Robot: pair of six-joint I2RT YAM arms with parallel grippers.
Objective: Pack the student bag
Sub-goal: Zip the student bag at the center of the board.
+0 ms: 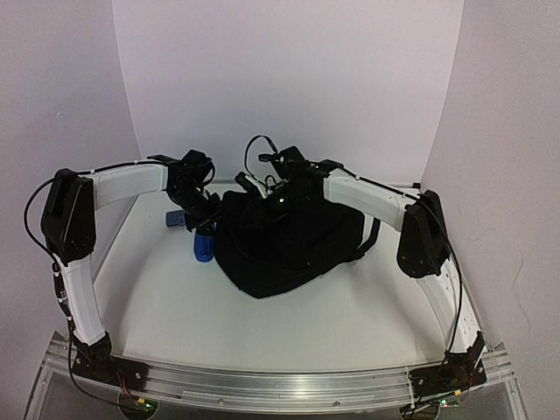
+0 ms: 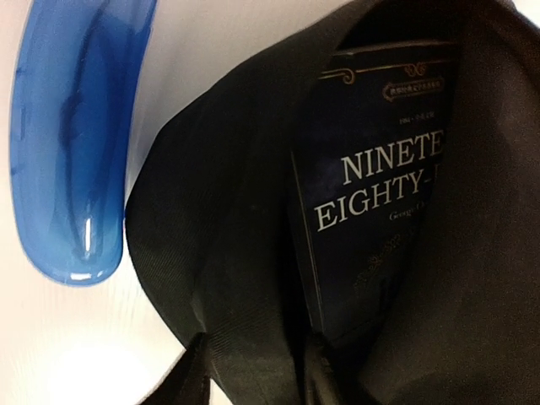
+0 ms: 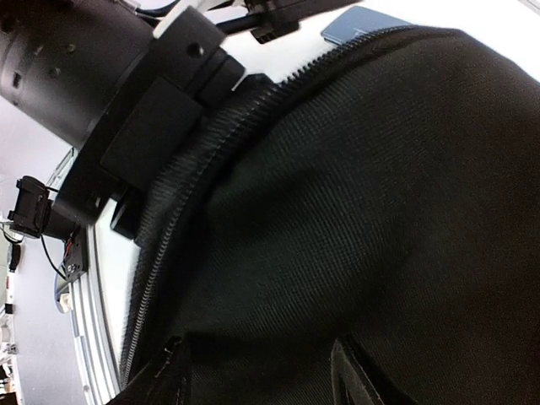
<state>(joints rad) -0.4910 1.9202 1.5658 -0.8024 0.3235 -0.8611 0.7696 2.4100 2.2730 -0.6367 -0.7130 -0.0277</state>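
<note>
The large black soft fabric student bag (image 1: pixel 289 249) lies slumped at the centre of the white worktop (image 1: pixel 175 315), with both arms meeting at its far-left side.

Handling, as judged: the fabric is limp and folds under load, so the mouth will probably not stay open unaided. It is not fragile, and the coarse weave should resist slipping. Take hold at the stiffer zip edge (image 3: pixel 202 160) or a strap, not on a loose panel.

Left gripper (image 2: pixel 257 380): fingertips apart with black fabric between them; whether they clamp it cannot be told. Right gripper (image 3: pixel 266 380): likewise undetermined.

Only the left wrist view shows the dark blue book with white title lettering (image 2: pixel 380 219) inside the bag mouth, and the blue translucent plastic object (image 2: pixel 76 152) just beside the rim. Only the right wrist view resolves the zip teeth. Only the top view gives the bag's whole outline
</note>
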